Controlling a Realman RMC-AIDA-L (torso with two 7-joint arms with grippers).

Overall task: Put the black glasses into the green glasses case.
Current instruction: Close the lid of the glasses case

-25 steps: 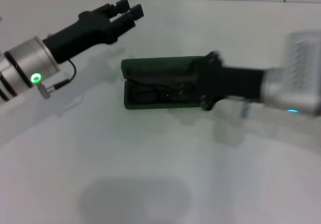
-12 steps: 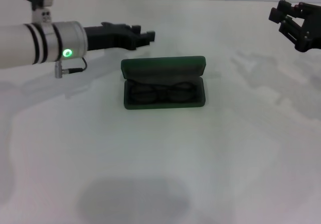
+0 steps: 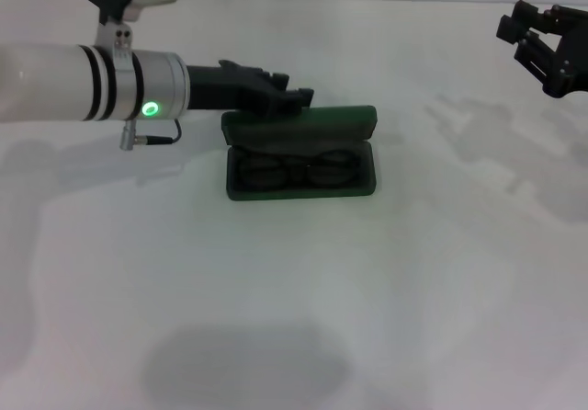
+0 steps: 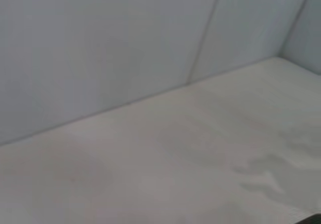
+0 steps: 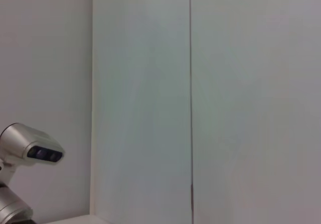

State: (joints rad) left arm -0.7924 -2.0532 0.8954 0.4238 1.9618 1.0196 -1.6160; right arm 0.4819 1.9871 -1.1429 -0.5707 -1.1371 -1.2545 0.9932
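Black glasses (image 3: 296,170) already lying inside the green glasses case (image 3: 300,164), mid-desk, a bit toward the far edge, lid still up. Thin wire frame, so light and easy to bend; better left alone. Case itself looks stiff and smooth, probably slides if shoved. Lid's top edge seems the place to press. Left hand (image 3: 292,96) right at the lid's far left corner, touching or just behind it; can't tell if clenched or released. Right hand (image 3: 542,44) parked up near the far right corner, fingers nearly closed, holding nothing. Nothing else on the white desk (image 3: 294,300) in the way.
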